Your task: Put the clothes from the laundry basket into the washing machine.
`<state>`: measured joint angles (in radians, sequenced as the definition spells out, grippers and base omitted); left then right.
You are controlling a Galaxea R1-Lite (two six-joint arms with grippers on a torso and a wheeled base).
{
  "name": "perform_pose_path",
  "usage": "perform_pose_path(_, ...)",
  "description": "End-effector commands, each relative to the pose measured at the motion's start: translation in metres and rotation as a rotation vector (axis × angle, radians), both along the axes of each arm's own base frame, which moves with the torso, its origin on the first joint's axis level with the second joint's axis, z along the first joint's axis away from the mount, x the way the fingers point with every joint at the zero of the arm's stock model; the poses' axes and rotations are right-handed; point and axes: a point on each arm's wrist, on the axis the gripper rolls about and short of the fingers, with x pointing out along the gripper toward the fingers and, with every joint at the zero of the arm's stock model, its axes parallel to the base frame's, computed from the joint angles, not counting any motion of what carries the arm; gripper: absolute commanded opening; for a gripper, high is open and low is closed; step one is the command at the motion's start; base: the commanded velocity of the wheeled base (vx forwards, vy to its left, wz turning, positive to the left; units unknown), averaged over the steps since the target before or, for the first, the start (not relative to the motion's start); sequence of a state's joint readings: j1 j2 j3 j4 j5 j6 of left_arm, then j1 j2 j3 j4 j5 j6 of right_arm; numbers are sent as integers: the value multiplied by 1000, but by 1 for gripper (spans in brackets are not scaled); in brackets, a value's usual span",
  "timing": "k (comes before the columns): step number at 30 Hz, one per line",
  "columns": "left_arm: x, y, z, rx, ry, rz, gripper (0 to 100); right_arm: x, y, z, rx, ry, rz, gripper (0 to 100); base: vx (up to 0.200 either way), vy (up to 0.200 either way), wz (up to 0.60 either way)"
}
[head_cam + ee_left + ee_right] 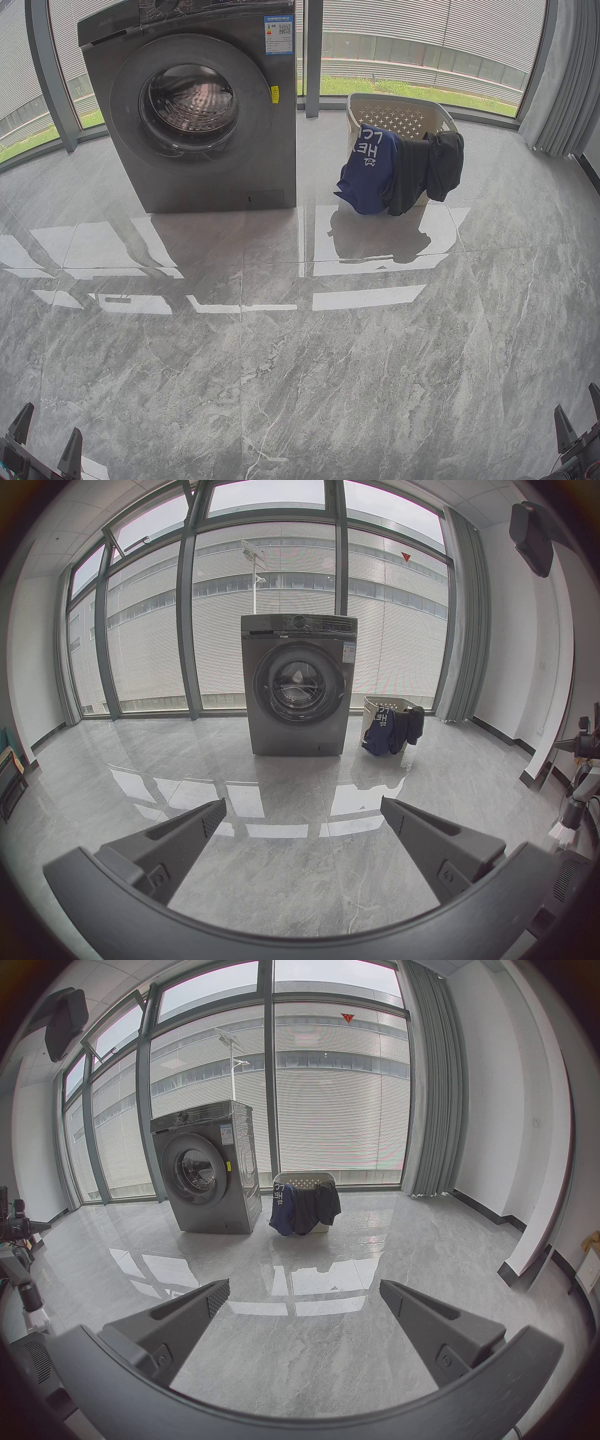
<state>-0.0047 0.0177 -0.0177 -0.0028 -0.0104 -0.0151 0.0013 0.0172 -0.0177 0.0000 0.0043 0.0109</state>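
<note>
Clothes (400, 172) hang over the front rim of the basket (400, 115), a blue shirt (369, 169) plus darker stuff. Basket sits just beside the washer (187, 125) at the floor's (312, 350) far edge, by the windows (425, 44). Left gripper (301, 804) and right gripper (304, 1284) are both spread wide, holding nothing, well apart from the basket.

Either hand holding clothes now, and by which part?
Nothing held: left hand and right hand both open, empty; the clothes hang over the laundry basket rim.
</note>
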Motion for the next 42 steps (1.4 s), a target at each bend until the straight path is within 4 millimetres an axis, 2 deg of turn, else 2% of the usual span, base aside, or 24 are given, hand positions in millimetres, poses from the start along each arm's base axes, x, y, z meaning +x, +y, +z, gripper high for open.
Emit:
perform_pose_path(1,0,0,-5,-2,-2,0,100,1,0,-5,0,8,1,100,0,0,0)
perform_pose_path(4,0,0,-5,-9,-2,-2,100,1,0,-5,0,8,1,100,0,0,0)
perform_pose_path(31,0,0,-5,-14,-2,0,100,1,0,-5,0,8,2,100,200,0,0)
perform_pose_path(42,0,0,-5,-14,-2,1,100,1,0,-5,-2,8,2,100,0,0,0)
